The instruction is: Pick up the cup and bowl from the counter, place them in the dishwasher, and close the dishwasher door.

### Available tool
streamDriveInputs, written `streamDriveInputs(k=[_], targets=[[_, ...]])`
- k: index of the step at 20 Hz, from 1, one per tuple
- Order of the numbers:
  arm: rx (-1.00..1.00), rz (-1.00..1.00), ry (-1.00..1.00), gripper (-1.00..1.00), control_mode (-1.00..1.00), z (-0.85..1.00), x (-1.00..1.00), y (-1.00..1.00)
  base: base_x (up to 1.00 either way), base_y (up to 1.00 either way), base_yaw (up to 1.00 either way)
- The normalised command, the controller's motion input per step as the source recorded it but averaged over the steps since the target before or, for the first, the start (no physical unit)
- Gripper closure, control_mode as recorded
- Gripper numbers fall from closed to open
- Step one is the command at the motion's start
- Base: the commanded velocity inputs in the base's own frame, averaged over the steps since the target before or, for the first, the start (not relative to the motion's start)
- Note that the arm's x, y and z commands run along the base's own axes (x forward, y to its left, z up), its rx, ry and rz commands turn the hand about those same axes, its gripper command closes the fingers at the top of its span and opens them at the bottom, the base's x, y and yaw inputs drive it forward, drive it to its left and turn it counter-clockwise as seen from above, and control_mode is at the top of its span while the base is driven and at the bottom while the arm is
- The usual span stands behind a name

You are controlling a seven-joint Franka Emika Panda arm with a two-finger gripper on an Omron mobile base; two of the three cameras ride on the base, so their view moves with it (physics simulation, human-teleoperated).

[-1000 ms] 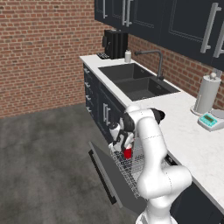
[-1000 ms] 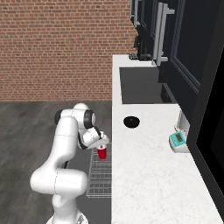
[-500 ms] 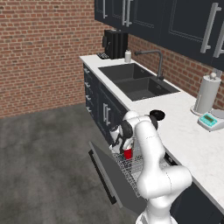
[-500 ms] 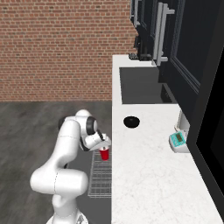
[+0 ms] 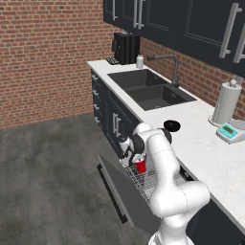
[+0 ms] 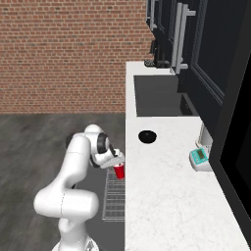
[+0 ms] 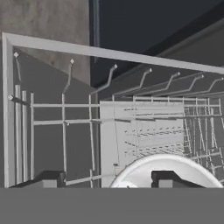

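The red cup (image 5: 140,166) stands upright in the wire rack (image 5: 146,183) of the open dishwasher, seen also in the right base view (image 6: 119,171). My gripper (image 5: 134,157) hangs just over the cup's rim, jaws open and wide apart. In the hand view the cup's white rim (image 7: 166,162) curves around the right fingertip (image 7: 168,178), with the gripper (image 7: 108,180) above the rack. The dishwasher door (image 5: 125,189) lies dropped down, grey inside (image 7: 52,87). The black bowl (image 5: 172,126) sits on the white counter (image 5: 203,146) near its front edge, likewise in the right base view (image 6: 147,137).
A double sink (image 5: 148,88) with faucet lies beyond the bowl. A paper towel roll (image 5: 225,103) and a teal scale (image 5: 231,132) stand at the counter's back. A coffee machine (image 5: 125,48) is at the far end. Dark cabinets hang overhead.
The jaws have spread from shut on the cup's rim to open, letting the cup go in the rack. The arm dropped slightly lower beforehand.
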Motion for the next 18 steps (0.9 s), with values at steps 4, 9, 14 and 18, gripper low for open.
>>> streamDriveInputs(k=[4,9,14,18], targets=[[0.00,0.02,-0.08,-1.00,-1.00,0.45,-0.66,0.02,0.00,0.00,0.00],[0.00,0.01,-0.13,-1.00,-1.00,0.95,-0.73,0.08,0.00,0.00,0.00],[0.00,0.00,-0.06,-1.00,-1.00,1.00,-0.63,0.24,0.00,0.00,0.00],[0.00,0.00,-0.02,-1.00,-1.00,1.00,-0.70,0.34,0.00,0.00,0.00]])
